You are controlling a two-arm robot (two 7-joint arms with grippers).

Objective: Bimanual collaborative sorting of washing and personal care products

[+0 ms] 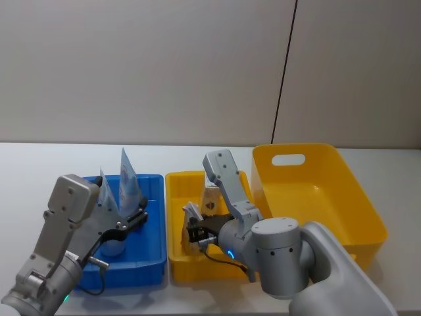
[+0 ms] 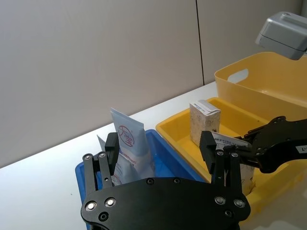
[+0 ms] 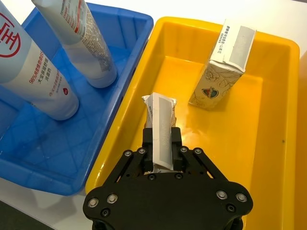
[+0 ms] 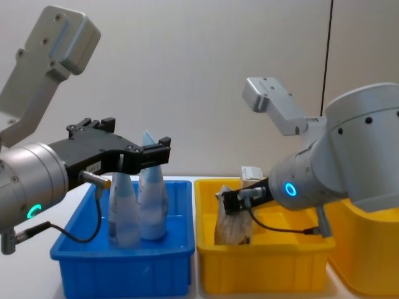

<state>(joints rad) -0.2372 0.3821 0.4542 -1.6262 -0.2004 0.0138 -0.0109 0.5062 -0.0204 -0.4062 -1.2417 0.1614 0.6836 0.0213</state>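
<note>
Nearest of all is the right arm [image 1: 279,253], a smooth, rounded grey shell. Just past it is the right gripper [image 1: 195,232], its black metal fingers clamped tight on the held carton [image 3: 161,127]. That's a cream cardboard box pinched by its broad sides and leaning over inside the glossy yellow tray [image 3: 192,22]. The right wrist view catches its creased, lifted top flap. The chest view shows it hanging low in the tray below the fingers, but whether it touches the floor I can't tell.

Over on the left, the left gripper [image 4: 161,151] hovers with its fingers spread wide and nothing in them. It's above the blue tray [image 4: 118,269], right by two squeeze tubes [image 4: 151,199]. They stand cap-down, side by side, in slick pale plastic tapering to flat crimped tips. The wrist views pick out their red print.

Farther back in the yellow tray, a standing carton [image 3: 223,67] sits upright, apart from the held one, logo facing out. Just beside that tray is the big yellow basket [image 1: 329,197] with its slotted handle. All of it sits on a white table [image 1: 66,158] with a plain grey wall [image 1: 131,66] behind.
</note>
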